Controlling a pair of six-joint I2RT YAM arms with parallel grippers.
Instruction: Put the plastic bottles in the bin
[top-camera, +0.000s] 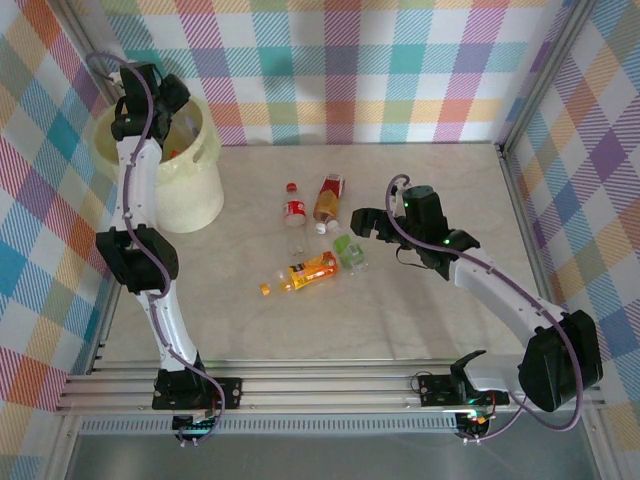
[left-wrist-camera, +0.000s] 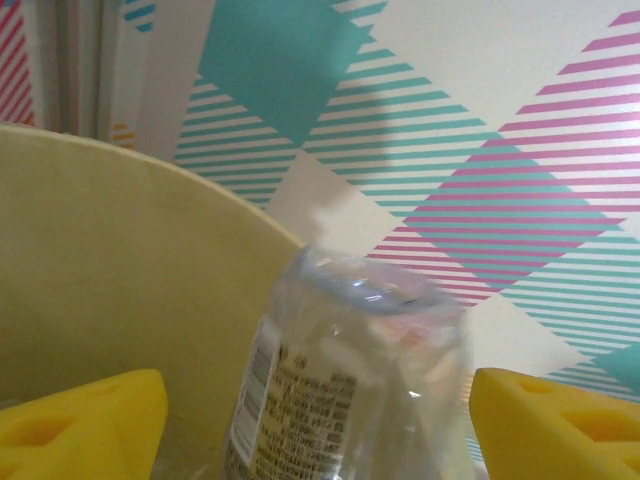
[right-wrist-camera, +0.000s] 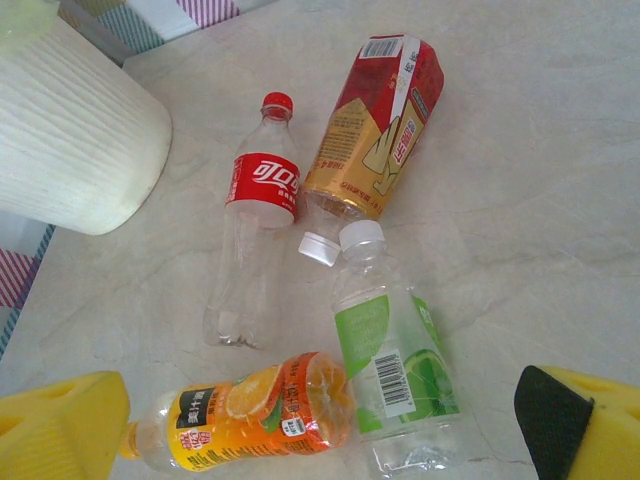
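Note:
My left gripper (top-camera: 150, 100) hangs over the cream-yellow bin (top-camera: 195, 190) at the far left. In the left wrist view its yellow fingers (left-wrist-camera: 90, 420) stand open around a clear bottle (left-wrist-camera: 350, 380); the left one is apart from it, with the bin's inner wall (left-wrist-camera: 120, 280) behind. Several bottles lie mid-table: a red-label one (right-wrist-camera: 258, 200), a red-and-gold one (right-wrist-camera: 375, 130), a green-label one (right-wrist-camera: 395, 360) and an orange one (right-wrist-camera: 260, 410). My right gripper (top-camera: 362, 222) hovers open just right of them, holding nothing.
The white caps of the red-and-gold and green-label bottles lie side by side. Checked cloth walls close the back and sides. A metal frame post (top-camera: 520, 200) runs along the table's right edge. Bare tabletop lies right of the bottles and toward the near edge.

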